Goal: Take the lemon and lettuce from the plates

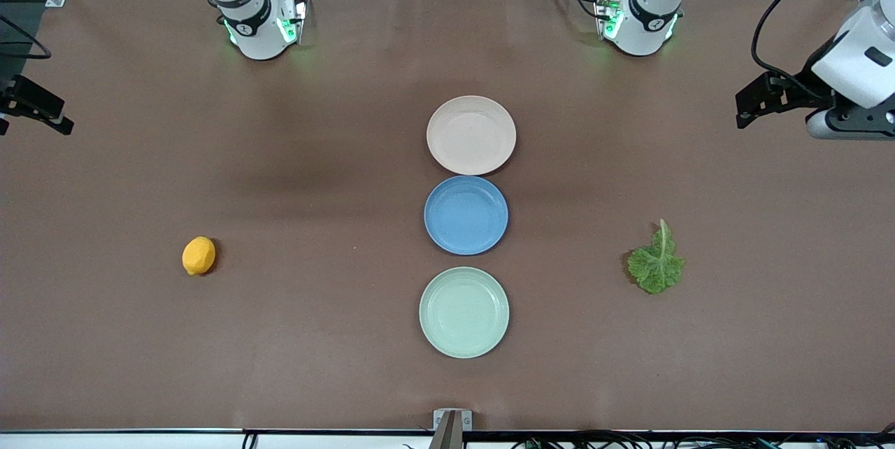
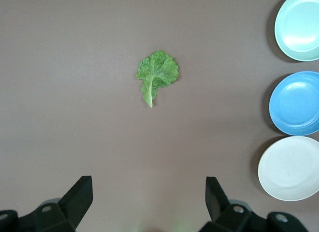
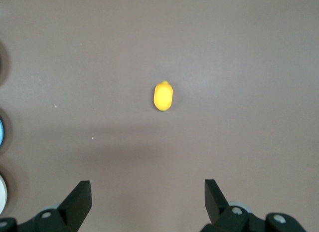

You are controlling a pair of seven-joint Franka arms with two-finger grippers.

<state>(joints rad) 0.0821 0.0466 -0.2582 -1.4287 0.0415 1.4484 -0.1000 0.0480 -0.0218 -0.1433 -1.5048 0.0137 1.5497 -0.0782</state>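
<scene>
**Lemon and lettuce lie on bare table, plates hold nothing**

The small oval orange-yellow lemon (image 1: 199,255) lies on the brown table toward the right arm's end; the crinkled green lettuce leaf (image 1: 656,262) lies toward the left arm's end. Between them, in a row: pale beige-pink plate (image 1: 471,135), blue plate (image 1: 466,215), mint-green plate (image 1: 464,312). The left gripper (image 2: 148,202) and right gripper (image 3: 147,202) hover spread wide, holding nothing.

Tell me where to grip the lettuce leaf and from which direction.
Come straight down with the left gripper, fingers open, over the lettuce. It lies flat on the bare table, off every plate, so a side approach likely finds nothing to grip. Pinch across the pale rib near the stem, probably the stiffest part.
</scene>
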